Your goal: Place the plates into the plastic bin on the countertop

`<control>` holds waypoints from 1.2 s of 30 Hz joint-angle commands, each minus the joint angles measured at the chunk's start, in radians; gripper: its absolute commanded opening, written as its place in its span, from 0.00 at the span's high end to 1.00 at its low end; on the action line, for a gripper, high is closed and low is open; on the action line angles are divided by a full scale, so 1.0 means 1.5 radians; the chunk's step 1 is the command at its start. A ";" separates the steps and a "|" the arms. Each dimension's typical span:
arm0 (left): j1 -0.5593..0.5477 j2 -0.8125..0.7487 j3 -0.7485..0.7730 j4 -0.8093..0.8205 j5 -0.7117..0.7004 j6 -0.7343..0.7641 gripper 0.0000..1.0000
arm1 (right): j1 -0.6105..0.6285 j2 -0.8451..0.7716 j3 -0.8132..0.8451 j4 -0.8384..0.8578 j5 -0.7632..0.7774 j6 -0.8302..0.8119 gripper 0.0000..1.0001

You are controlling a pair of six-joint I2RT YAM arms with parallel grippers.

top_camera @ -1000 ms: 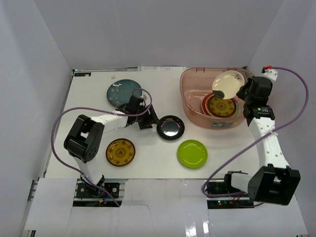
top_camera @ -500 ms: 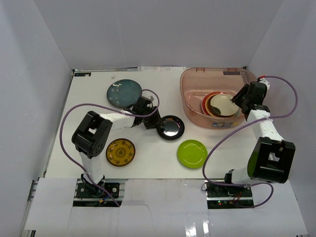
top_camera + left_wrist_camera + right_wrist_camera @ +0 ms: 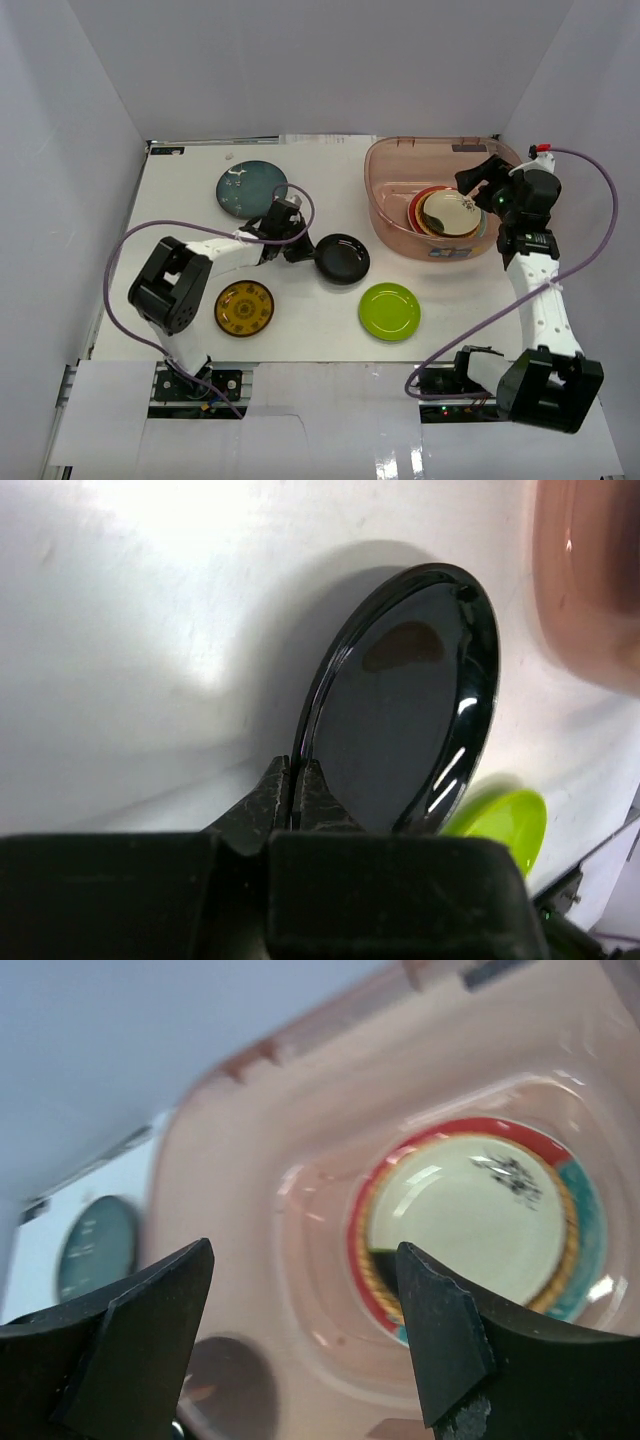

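While the left pincer (image 3: 297,780) pinches the black plate (image 3: 410,720) by its rim, the right pincer (image 3: 302,1250) gapes wide over the cream plate (image 3: 465,1210).

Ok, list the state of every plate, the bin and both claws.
left claw, shut on black plate rim
right claw, open, empty, above plastic bin
black plate, gripped at rim, outside bin
cream plate, topping the stack in bin
teal plate, flat on countertop
yellow-brown plate, flat on countertop
lime green plate, flat on countertop
plastic bin, holds stacked plates
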 commanded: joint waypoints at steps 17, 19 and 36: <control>-0.110 -0.003 0.459 -0.169 -0.079 0.016 1.00 | 0.102 -0.205 0.265 -0.034 -0.200 0.041 0.92; -0.116 0.065 0.584 -0.199 -0.093 0.017 1.00 | 0.125 -0.211 0.284 -0.040 -0.183 0.038 0.92; -0.162 0.466 0.973 -0.105 -0.086 -0.074 1.00 | 0.200 -0.278 0.169 -0.067 -0.148 0.015 0.90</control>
